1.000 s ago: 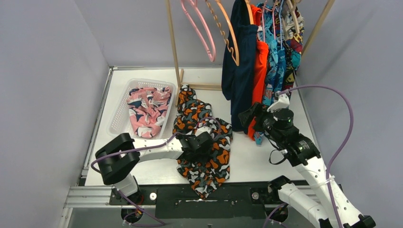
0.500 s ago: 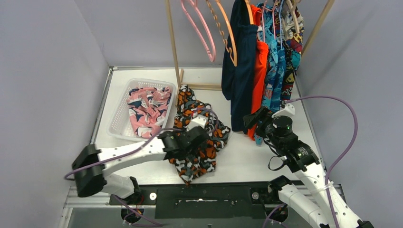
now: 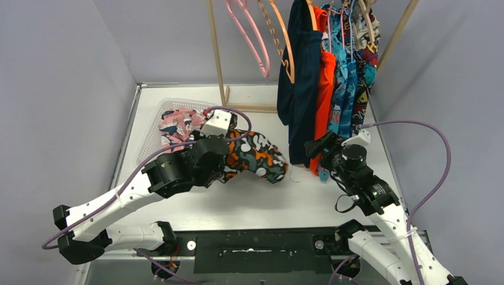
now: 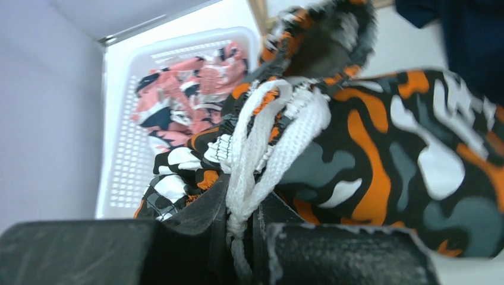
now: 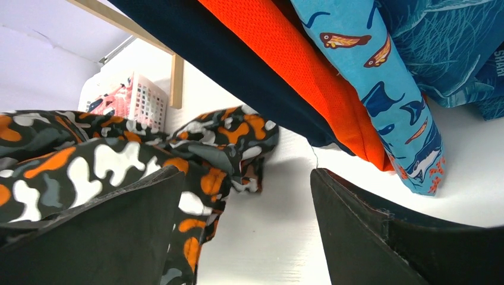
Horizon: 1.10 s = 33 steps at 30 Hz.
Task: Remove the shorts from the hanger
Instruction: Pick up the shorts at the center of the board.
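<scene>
The left arm [image 3: 119,199] reaches from the near left edge toward the middle of the table, its elbow folded low at the near left corner and its wrist raised. The left gripper [image 4: 241,228] is pinched tight on the black shorts [image 4: 380,148]. The right arm [image 3: 380,202] slants up from the near right, and the right gripper [image 5: 243,178] points far and left with its jaws spread wide, holding nothing

The jaws clamp the black-orange shorts [image 4: 380,148] by their white drawstring [image 4: 261,142].
</scene>
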### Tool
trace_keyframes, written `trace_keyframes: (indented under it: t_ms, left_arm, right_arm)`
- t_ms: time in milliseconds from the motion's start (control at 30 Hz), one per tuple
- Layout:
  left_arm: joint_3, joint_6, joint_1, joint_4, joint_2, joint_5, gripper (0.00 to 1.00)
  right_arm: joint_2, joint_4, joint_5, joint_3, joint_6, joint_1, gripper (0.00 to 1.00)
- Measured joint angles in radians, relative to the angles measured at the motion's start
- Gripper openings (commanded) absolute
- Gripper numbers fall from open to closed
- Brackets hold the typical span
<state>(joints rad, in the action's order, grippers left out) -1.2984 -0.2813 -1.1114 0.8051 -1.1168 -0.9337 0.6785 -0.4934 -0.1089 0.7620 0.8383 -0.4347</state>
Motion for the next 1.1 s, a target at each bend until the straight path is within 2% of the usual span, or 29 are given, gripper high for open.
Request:
trace_keyframes:
  t_ms: [100, 233, 367, 567, 700, 833, 900, 1100]
  left_arm:
    - [0.0, 0.045, 0.079, -0.003, 0.002, 0.008, 0.0]
    - [-0.003, 0.119, 0.259, -0.025, 0.021, 0.061, 0.0]
    - [-0.067, 0.199, 0.382, -0.043, 0.023, 0.097, 0.0]
    - [-0.173, 0.371, 0.468, -0.2, 0.027, 0.007, 0.0]
    - [-0.183, 0.492, 0.483, -0.315, 0.023, -0.079, 0.0]
    - [-0.176, 0.538, 0.522, -0.349, 0.005, -0.1, 0.0]
    - [-0.161, 0.554, 0.571, -0.348, -0.006, -0.094, 0.0]
    - [-0.161, 0.544, 0.812, -0.319, -0.07, -0.005, 0.0]
  right_arm:
    - [0.0, 0.0, 0.0, 0.0, 0.005, 0.0, 0.8]
    - [0.0, 0.0, 0.0, 0.0, 0.005, -0.004, 0.8]
    - [-0.003, 0.0, 0.0, 0.0, 0.005, -0.005, 0.8]
    - [-0.012, 0.0, 0.001, 0.0, 0.005, -0.005, 0.8]
    - [-0.012, 0.0, 0.001, 0.0, 0.004, -0.005, 0.8]
    - [-0.012, 0.002, 0.001, 0.0, 0.003, -0.005, 0.8]
    - [-0.012, 0.006, 0.001, 0.0, 0.001, -0.005, 0.8]
    - [-0.013, 0.007, 0.001, 0.0, -0.015, -0.005, 0.8]
